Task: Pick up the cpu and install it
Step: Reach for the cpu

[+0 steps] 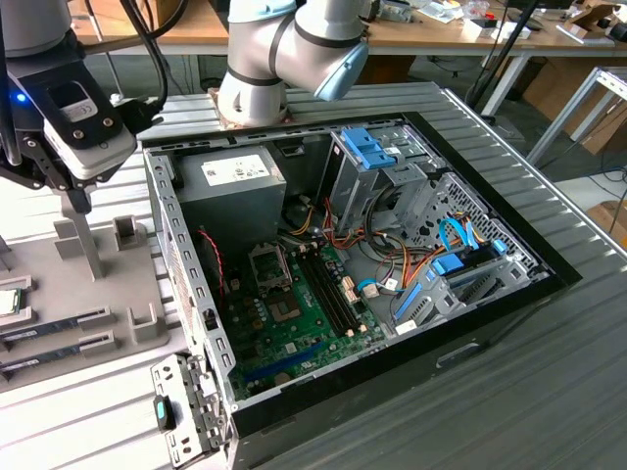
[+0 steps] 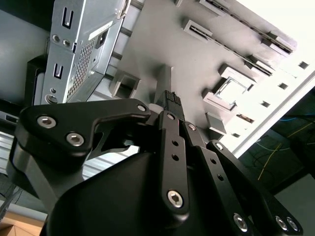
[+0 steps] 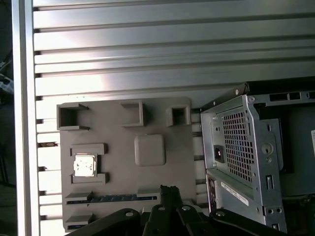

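Hovering with pincer (image 2: 170,98) closed tight and empty, over grey tray (image 3: 118,162); apart from cpu (image 3: 83,164), seated flat in square pocket on that tray, at the exterior view's left of open computer case (image 1: 181,255) on ribbed bench (image 3: 147,49).

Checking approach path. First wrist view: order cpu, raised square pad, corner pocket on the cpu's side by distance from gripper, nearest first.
1. Raised square pad, middle of the tray, just beyond the gripper.
2. cpu, seated near the tray's edge.
3. Corner pocket, far corner, past the cpu.
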